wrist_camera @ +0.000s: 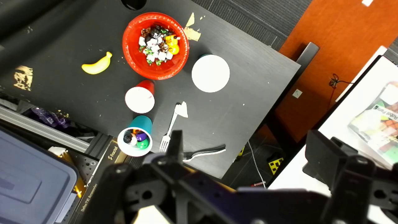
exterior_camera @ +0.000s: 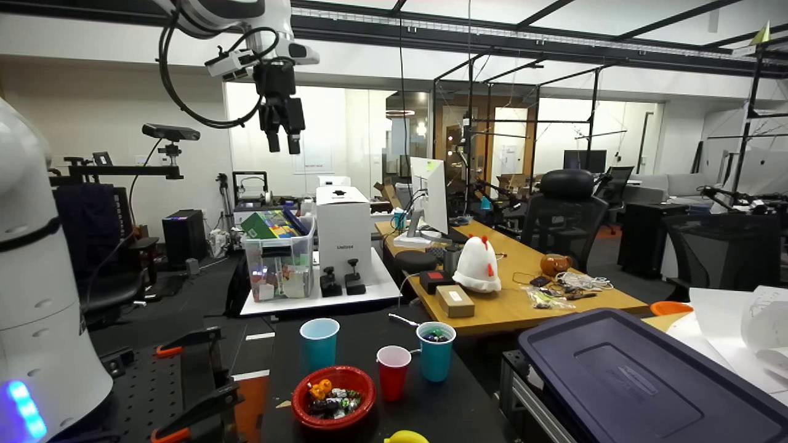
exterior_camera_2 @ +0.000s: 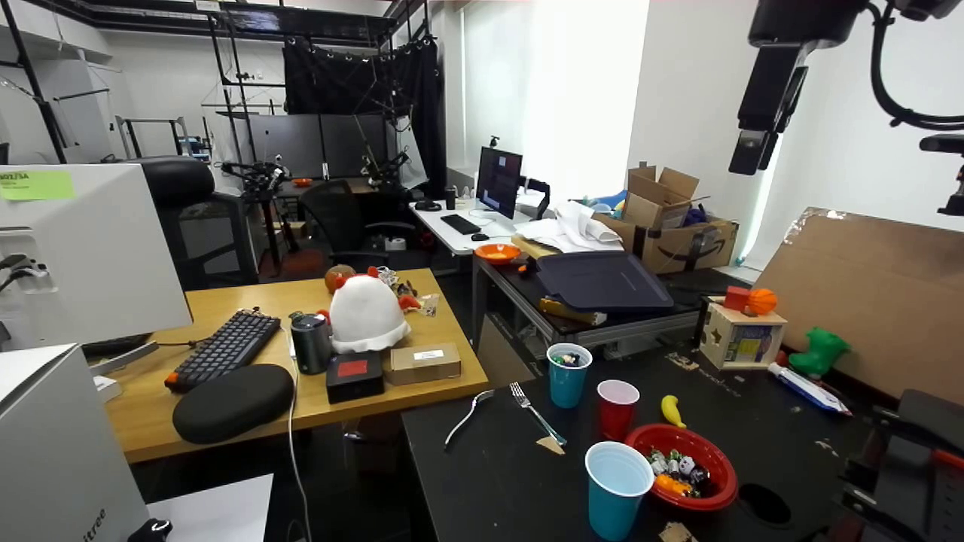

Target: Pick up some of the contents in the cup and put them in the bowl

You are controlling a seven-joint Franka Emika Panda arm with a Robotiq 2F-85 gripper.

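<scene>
The cup (exterior_camera: 436,363) is teal-blue with a white inside and stands upright on the black table. It also shows in an exterior view (exterior_camera_2: 566,388) and in the wrist view (wrist_camera: 142,122), where colourful round pieces lie inside it. The bowl (exterior_camera: 335,423) is wide, shallow and red, and holds silver, black, green and orange pieces. It also shows in an exterior view (exterior_camera_2: 719,455) and in the wrist view (wrist_camera: 128,45). My gripper (wrist_camera: 245,137) is open and empty, its fingers wide apart. In both exterior views the gripper (exterior_camera: 283,144) (exterior_camera_2: 753,150) hangs high above the table, apart from everything.
A red cup (exterior_camera: 393,372) stands between the cup and the bowl. A second teal cup (exterior_camera: 319,347) stands beside the bowl. Two forks (exterior_camera_2: 536,414) (exterior_camera_2: 467,419), a toy banana (exterior_camera_2: 672,411) and a wooden box (exterior_camera_2: 742,335) lie or stand on the table (exterior_camera_2: 489,482).
</scene>
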